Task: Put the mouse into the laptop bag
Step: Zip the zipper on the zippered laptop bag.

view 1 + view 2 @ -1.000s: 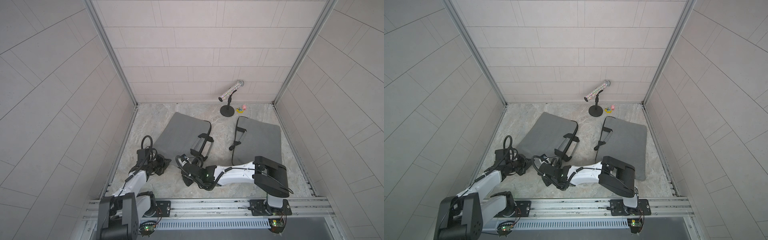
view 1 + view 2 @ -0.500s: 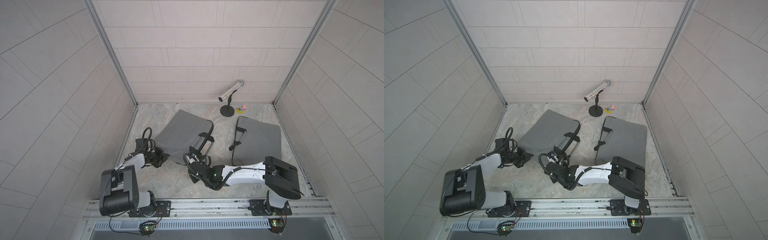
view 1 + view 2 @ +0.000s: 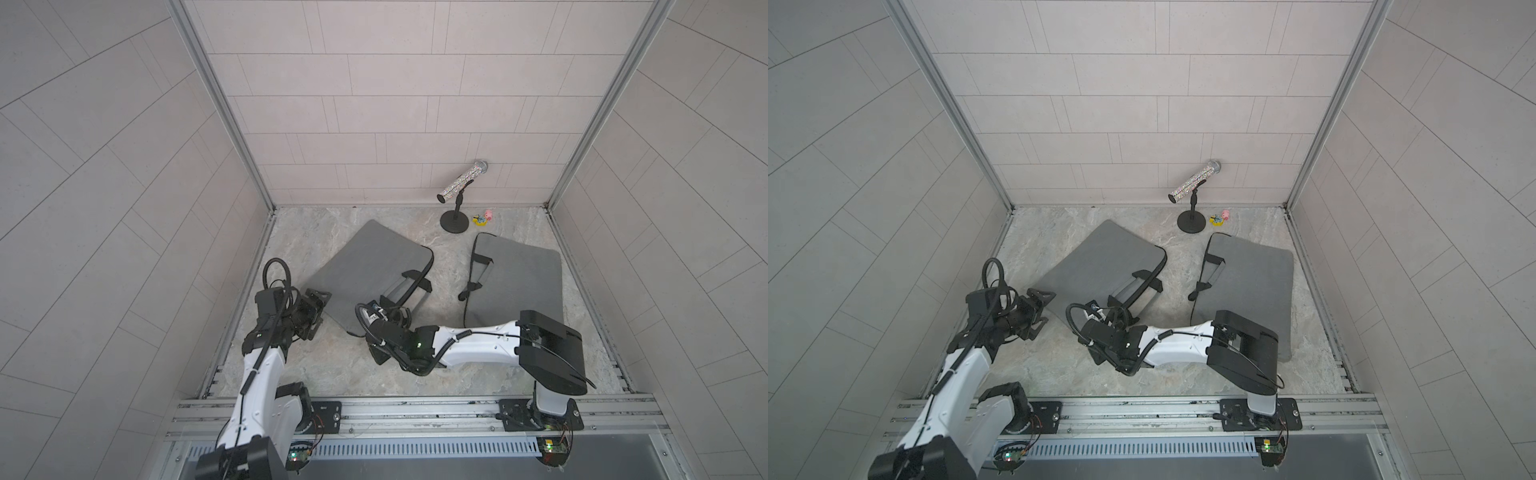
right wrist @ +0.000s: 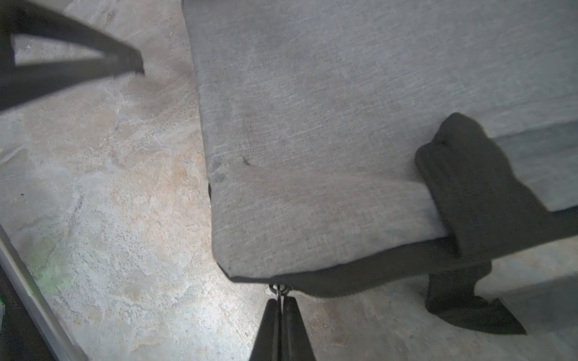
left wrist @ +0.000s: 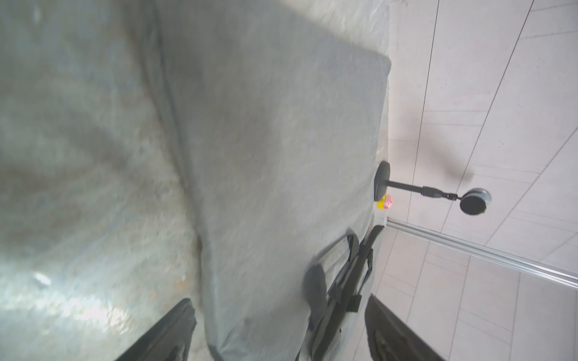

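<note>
Right gripper (image 4: 280, 300) pinched shut on zipper pull (image 4: 278, 289) at corner of laptop bag (image 4: 312, 125). Left gripper (image 5: 278, 302) open, jaws straddling the bag edge, not clamping. Mouse not visible in any view. Step looks like unzipping. Next: left pins fabric, right drags zipper. 2nd bag (image 3: 515, 282) lies apart.

The laptop bag (image 4: 312, 125) before me is matt grey woven cloth, its straps (image 4: 475, 187) black webbing, its zipper pull (image 4: 278, 289) shiny metal; the table (image 4: 109, 218) looks like rough, faintly glossy stone.
</note>
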Motion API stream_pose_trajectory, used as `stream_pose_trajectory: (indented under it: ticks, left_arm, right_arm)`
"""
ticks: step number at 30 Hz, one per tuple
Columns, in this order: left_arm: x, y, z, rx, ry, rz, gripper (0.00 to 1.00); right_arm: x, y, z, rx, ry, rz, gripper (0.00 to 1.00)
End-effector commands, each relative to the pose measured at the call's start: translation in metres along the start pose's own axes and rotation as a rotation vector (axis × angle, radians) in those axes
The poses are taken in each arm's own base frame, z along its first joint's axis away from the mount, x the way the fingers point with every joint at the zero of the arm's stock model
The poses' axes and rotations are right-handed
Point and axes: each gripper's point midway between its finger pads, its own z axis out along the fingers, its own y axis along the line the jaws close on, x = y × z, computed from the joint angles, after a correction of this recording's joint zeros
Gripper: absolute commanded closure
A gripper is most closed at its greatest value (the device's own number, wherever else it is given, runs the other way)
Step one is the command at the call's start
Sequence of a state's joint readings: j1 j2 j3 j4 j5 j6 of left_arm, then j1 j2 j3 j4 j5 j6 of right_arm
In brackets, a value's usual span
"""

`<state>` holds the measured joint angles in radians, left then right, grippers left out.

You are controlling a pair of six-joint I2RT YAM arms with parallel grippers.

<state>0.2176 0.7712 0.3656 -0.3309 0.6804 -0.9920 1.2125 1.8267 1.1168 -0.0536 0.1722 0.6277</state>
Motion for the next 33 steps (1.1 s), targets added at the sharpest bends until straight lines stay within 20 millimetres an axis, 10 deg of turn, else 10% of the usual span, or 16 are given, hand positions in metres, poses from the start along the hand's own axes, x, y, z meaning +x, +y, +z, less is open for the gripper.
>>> stream_pose_trajectory:
  ticks: [1,14,20,25,33]
  left_arm:
    - [0.038,0.021,0.005,0.014,0.105,-0.104,0.11]
    - [0.076,0.010,0.029,0.087,0.154,-0.072,0.18]
    - [0.072,0.016,0.045,0.028,0.157,-0.036,0.56]
    - [0.074,0.026,0.056,-0.057,0.200,-0.004,1.00]
    - [0.067,0.025,0.047,-0.103,0.186,0.040,1.00]
  right_arm:
    - [-0.012,0.012,0.001,-0.052,-0.026,0.004,1.00]
    - [-0.003,0.029,-0.005,-0.163,-0.039,0.013,1.00]
    - [0.001,0.026,-0.010,-0.169,-0.049,-0.002,1.00]
    - [0.008,-0.010,-0.013,-0.048,-0.057,0.001,1.00]
    - [0.011,-0.117,-0.011,0.245,-0.024,0.108,1.00]
